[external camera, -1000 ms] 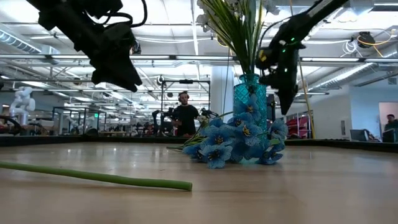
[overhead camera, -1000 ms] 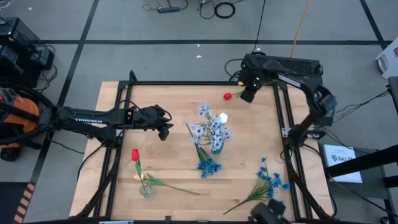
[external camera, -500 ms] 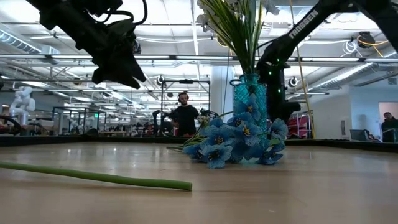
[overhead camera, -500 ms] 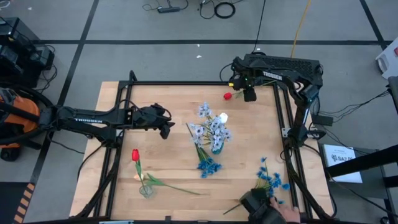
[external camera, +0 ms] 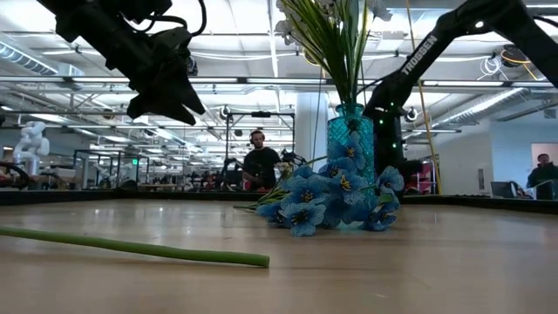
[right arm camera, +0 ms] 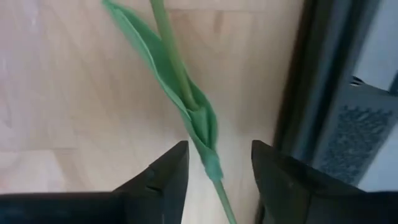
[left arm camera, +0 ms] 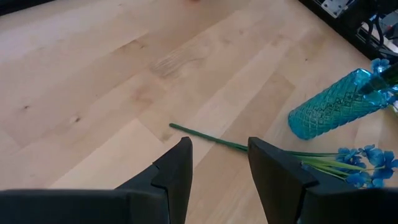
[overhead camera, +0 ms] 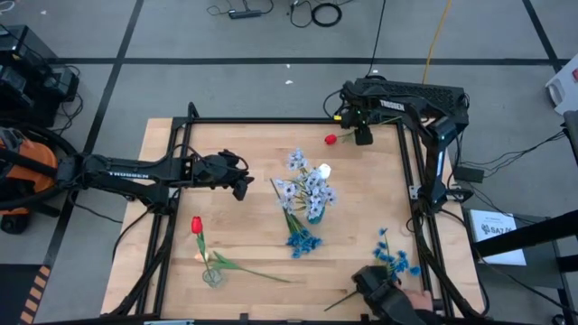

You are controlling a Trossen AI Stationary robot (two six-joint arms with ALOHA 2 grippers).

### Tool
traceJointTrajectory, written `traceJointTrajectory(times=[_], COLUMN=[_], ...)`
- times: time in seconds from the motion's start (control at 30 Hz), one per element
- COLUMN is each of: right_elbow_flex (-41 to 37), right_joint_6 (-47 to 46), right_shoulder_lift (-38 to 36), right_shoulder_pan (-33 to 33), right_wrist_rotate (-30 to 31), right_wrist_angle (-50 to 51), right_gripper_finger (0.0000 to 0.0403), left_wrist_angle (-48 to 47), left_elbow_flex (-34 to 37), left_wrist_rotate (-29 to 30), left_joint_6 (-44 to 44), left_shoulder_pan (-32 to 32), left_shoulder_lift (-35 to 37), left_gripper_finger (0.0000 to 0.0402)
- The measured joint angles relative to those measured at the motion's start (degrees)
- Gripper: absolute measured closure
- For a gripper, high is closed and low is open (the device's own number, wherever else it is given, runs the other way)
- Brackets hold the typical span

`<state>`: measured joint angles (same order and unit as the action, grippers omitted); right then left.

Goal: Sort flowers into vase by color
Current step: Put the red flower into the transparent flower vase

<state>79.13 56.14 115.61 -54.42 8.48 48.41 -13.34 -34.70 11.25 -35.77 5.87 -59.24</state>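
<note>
A red tulip [overhead camera: 330, 139] lies on the table near the far edge, its stem [right arm camera: 212, 167] running between the open fingers of my right gripper [overhead camera: 363, 136], which points down and touches nothing. In the right wrist view my right gripper [right arm camera: 217, 149] straddles the stem just past its leaf [right arm camera: 186, 102]. A teal vase [overhead camera: 313, 214] at the middle holds pale grey-blue sprays [overhead camera: 302, 181] and a white tulip [overhead camera: 323, 170]. A bright blue spray [overhead camera: 302, 240] lies against the vase. My left gripper [overhead camera: 240, 188] hovers open, left of the vase.
A second red tulip [overhead camera: 197, 224] stands in a small clear vase [overhead camera: 213, 276] at the near left, with a loose green stem [overhead camera: 257, 271] beside it. Another bright blue spray [overhead camera: 394, 257] lies near right, a person's gloved hand [overhead camera: 381, 293] on its stem end. A dark frame [overhead camera: 414, 162] edges the table.
My right gripper has come down toward the red tulip's stem at the far edge, rolling about its own axis as it sank. At the near right a person's gloved hand has moved in over the stem end of the bright blue spray.
</note>
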Motion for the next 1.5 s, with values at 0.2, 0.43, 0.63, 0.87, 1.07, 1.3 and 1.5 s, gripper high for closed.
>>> traceJointTrajectory(times=[0.2, 0.43, 0.63, 0.87, 1.07, 1.3, 1.5], right_elbow_flex=[0.2, 0.2, -0.2, -0.2, -0.2, 1.3, 13.0], right_joint_6=[-4.3, -15.2, -26.5, -36.5, -47.1, -54.4, -51.6], right_shoulder_lift=[2.3, 2.0, -6.0, -22.8, -36.5, -41.0, -33.6], right_shoulder_pan=[0.0, 1.3, 2.5, 5.4, 10.1, 20.1, 27.3], right_wrist_rotate=[-0.6, -0.4, -9.0, -12.1, -17.5, -17.8, -15.6], right_wrist_angle=[2.9, 8.0, 12.1, 8.7, -5.5, -25.1, -28.3], right_gripper_finger=[0.0311, 0.039, 0.0398, 0.0401, 0.0402, 0.0402, 0.0403], left_wrist_angle=[0.0, 0.0, 1.1, 9.1, 27.9, 34.5, 27.0], left_elbow_flex=[0.0, 0.0, 0.0, 0.0, 0.0, -6.5, -18.1], left_wrist_rotate=[0.0, 0.0, 0.8, 1.4, -3.4, -6.4, -6.5], left_joint_6=[0.0, 1.6, 2.1, 2.9, 13.8, 31.5, 40.3], left_shoulder_pan=[0.0, 0.0, 0.3, 3.5, 5.8, 5.9, 5.9], left_shoulder_lift=[0.0, 0.0, 0.0, 0.0, 0.0, -0.1, -2.0], left_gripper_finger=[0.0242, 0.0242, 0.0242, 0.0242, 0.0242, 0.0242, 0.0242])
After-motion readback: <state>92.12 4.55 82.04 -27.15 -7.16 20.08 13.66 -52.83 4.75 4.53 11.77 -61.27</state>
